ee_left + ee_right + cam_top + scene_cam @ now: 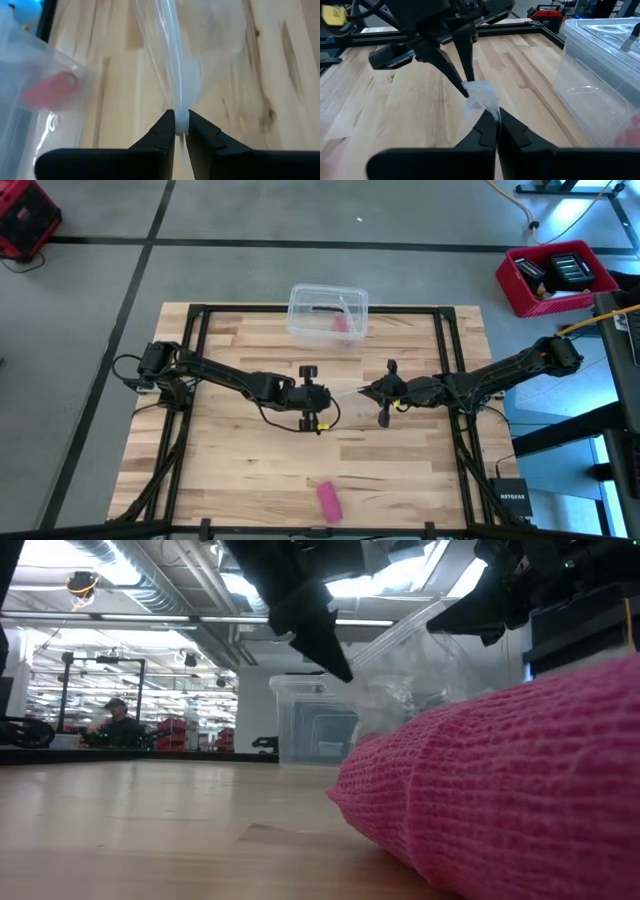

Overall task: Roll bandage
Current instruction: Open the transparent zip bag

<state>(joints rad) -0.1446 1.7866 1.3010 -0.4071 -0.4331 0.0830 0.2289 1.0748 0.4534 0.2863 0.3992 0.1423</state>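
**Both claws pinch one clear wrapper; bandage lies apart**

Mid-frame in the high view, the left claw (330, 394) and right claw (366, 391) meet over the desk (230, 450). Each is clenched on an end of the clear plastic wrapper (348, 392), stretched between them above the wood. The bandage (329, 500), a pink roll, lies on the desk at lower centre, well apart from both. The clear plastic box (328, 312) sits at upper centre, something pink inside.
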